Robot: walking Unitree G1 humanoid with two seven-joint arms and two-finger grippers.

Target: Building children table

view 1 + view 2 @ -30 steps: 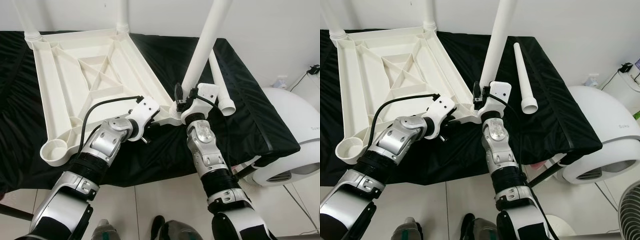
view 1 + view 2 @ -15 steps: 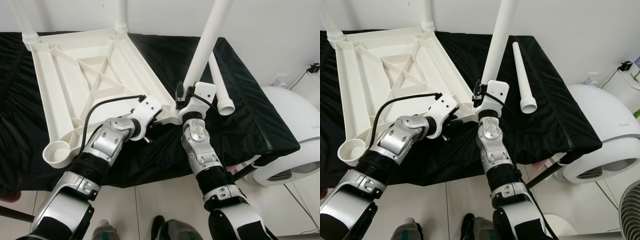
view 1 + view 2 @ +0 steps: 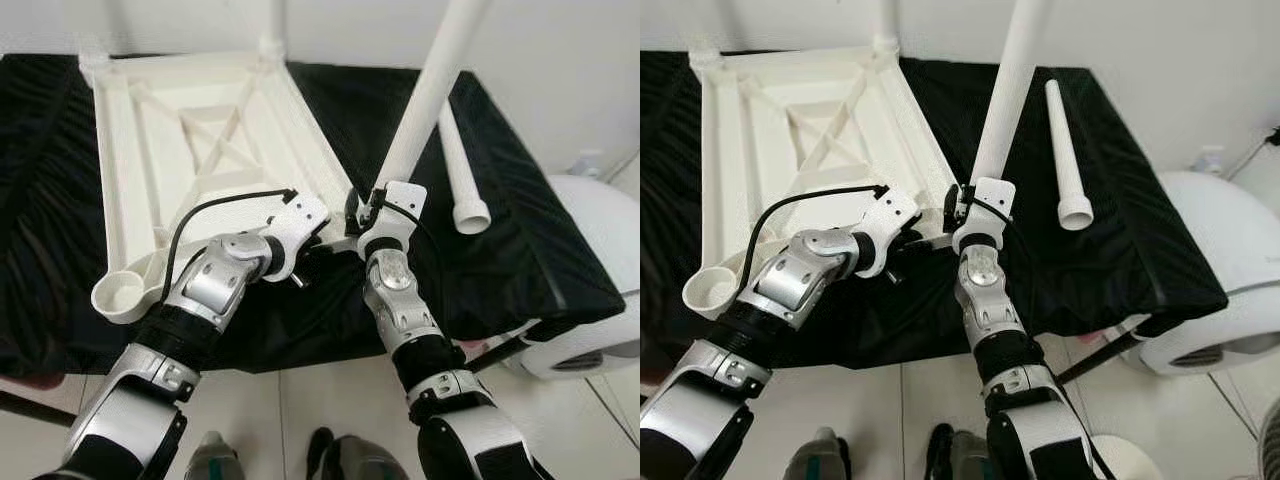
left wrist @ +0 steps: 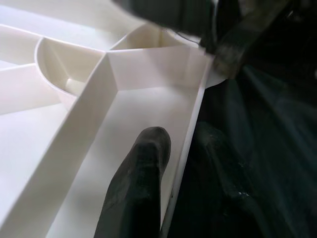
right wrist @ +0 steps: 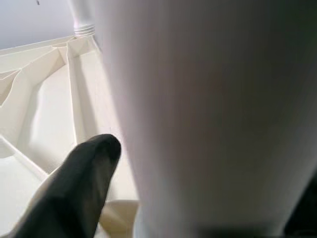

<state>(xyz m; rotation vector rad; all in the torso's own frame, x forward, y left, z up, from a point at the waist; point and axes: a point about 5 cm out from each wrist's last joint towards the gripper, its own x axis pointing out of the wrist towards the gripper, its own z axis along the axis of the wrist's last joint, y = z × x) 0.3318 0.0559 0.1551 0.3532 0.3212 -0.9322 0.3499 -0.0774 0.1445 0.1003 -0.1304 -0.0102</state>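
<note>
1. You cannot see the fingertips of the right tool (image 3: 362, 212); its white housing covers them where it meets the base of the upright leg (image 3: 430, 95). In the right wrist view one black finger (image 5: 74, 188) stands clear of the leg, which blurs across most of that picture, so the tool looks open around it.
2. The left tool (image 3: 318, 238) is tucked under its own wrist at the near right rim of the tabletop (image 3: 125, 190). The left wrist view shows one finger (image 4: 136, 193) inside a rib channel beside the rim wall, with the other side lost in dark cloth; whether it pinches the rim, you cannot tell.
3. The upright leg's top is cut off by the frame edge, as are the two far legs (image 3: 887, 20).
4. Compared with a second ago, the whole scene sits more to the right and is slightly blurred: your camera moved. The right tool now sits closer in beside the left one at the corner socket.
5. The tabletop lies upside down on the black-draped bench (image 3: 1120, 240), ribs up, long axis running away from you.
6. The upright leg rises from the near right corner, tilting up and to the right.
7. A loose leg (image 3: 1064, 150) lies flat on the cloth to the right, wide end toward you.
</note>
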